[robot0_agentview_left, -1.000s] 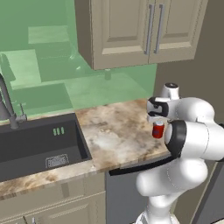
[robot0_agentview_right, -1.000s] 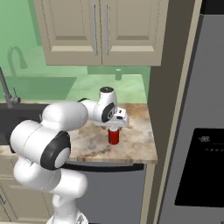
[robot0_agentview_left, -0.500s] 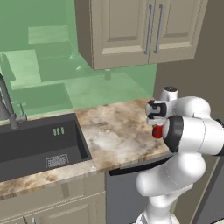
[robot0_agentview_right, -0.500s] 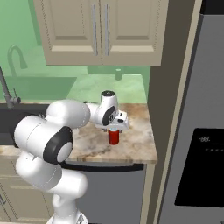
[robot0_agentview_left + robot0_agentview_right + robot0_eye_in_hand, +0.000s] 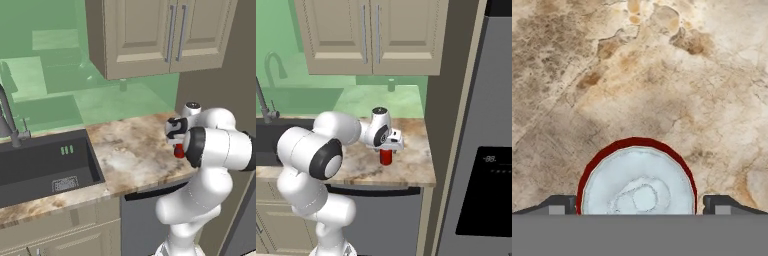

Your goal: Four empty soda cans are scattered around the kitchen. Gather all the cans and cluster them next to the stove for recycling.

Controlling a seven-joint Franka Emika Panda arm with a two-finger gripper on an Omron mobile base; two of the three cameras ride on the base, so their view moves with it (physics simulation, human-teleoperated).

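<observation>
One red soda can (image 5: 386, 157) with a silver top (image 5: 639, 187) stands upright on the marbled counter (image 5: 413, 165), near its right end. My gripper (image 5: 387, 149) points straight down over it, open. In the hand view the can's top sits between the two dark fingertips (image 5: 562, 204), the left tip close to the can's rim and the right with a small gap. From the left base view the can (image 5: 178, 152) peeks out below the hand (image 5: 175, 129), partly hidden by my forearm. The stove is out of view.
A dark sink (image 5: 45, 165) with a faucet (image 5: 10, 120) lies to the left. Upper cabinets (image 5: 366, 35) hang above the counter. A wall panel and a steel fridge (image 5: 476, 150) close off the right end. The counter's front edge (image 5: 381, 185) runs a short way in front of the can.
The hand has sunk a little lower over the can and the arm's elbow has shifted slightly. The can stands where it was.
</observation>
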